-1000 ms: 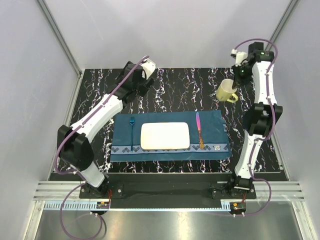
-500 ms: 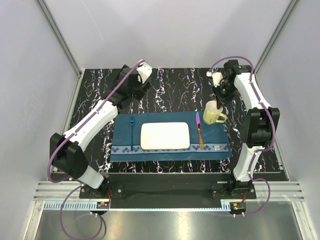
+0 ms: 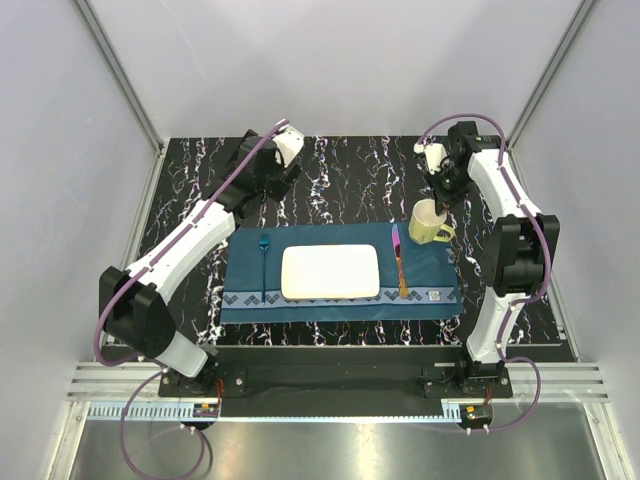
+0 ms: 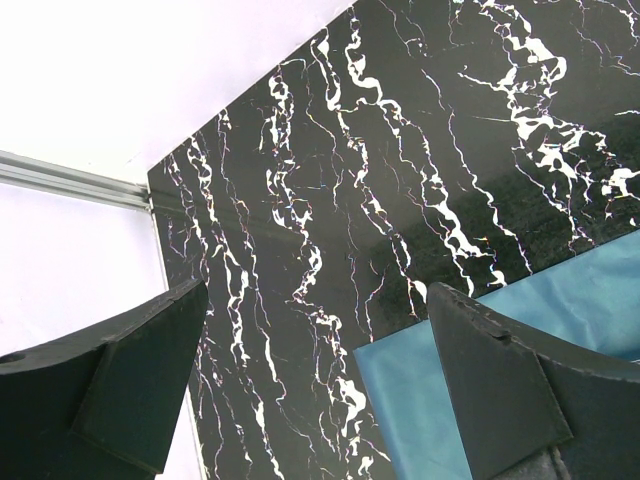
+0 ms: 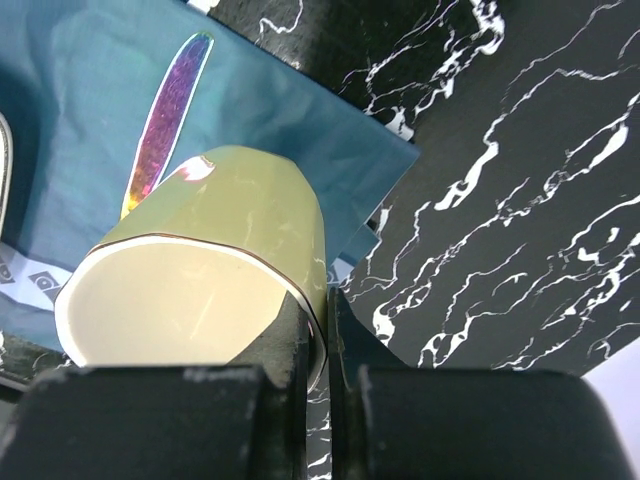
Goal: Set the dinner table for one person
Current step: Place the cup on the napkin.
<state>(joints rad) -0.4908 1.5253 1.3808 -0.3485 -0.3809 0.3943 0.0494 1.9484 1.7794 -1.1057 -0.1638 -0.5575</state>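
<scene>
Placing the mug point(image 3: 430, 224) beyond the knife point(image 3: 399, 262).
Overhead: right hand point(image 3: 436, 203) clamped on mug rim above placemat point(image 3: 425, 275) corner, black tabletop point(image 3: 350, 175) beneath; left hand point(image 3: 262, 190) wide, well apart. Left wrist: nothing between fingers point(image 4: 140, 380). Right wrist: lower level, clear of knife, then release.

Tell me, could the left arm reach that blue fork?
Probably yes. The left gripper hangs open near the placemat's far left corner, and the blue fork lies uncovered close by, with nothing between them.

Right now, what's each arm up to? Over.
Left fingers open, empty, over black marble-veined tabletop. Right fingers shut on pale yellow mug, at far corner of teal cloth placemat. Iridescent knife close beside it.
</scene>
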